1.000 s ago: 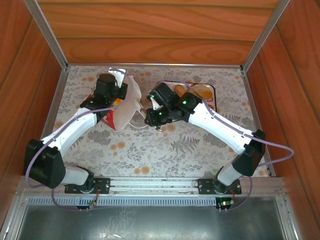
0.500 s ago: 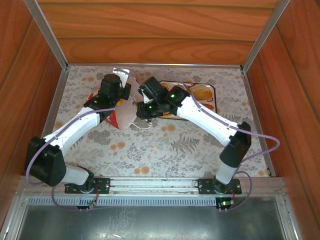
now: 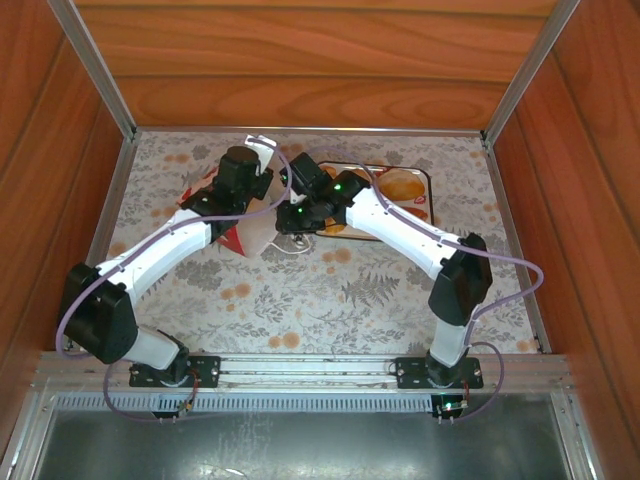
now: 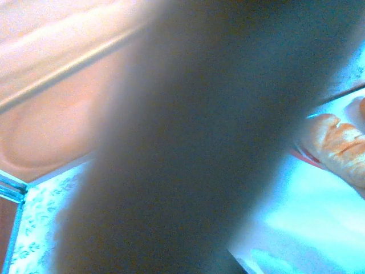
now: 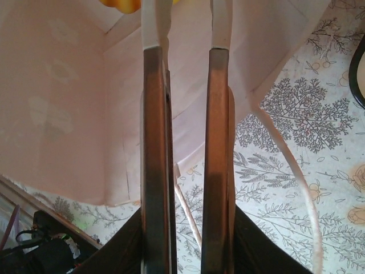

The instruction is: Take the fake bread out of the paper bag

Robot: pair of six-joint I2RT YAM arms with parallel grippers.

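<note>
Two changes: right gripper (image 5: 185,20) swung left to paper bag (image 5: 68,114) mouth; fingers parted slightly, empty. Left gripper (image 3: 254,160) clenched on paper bag rim. Orange bread (image 5: 122,4) lay inside, just ahead; grab looked next.

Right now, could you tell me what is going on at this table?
The left gripper, shut, seems to pinch the rim of the paper bag, tilting its mouth toward the right arm. The right gripper, slightly open and empty, points into the bag, where an orange piece of fake bread shows deep inside. Other pieces already lie on the tray.
</note>
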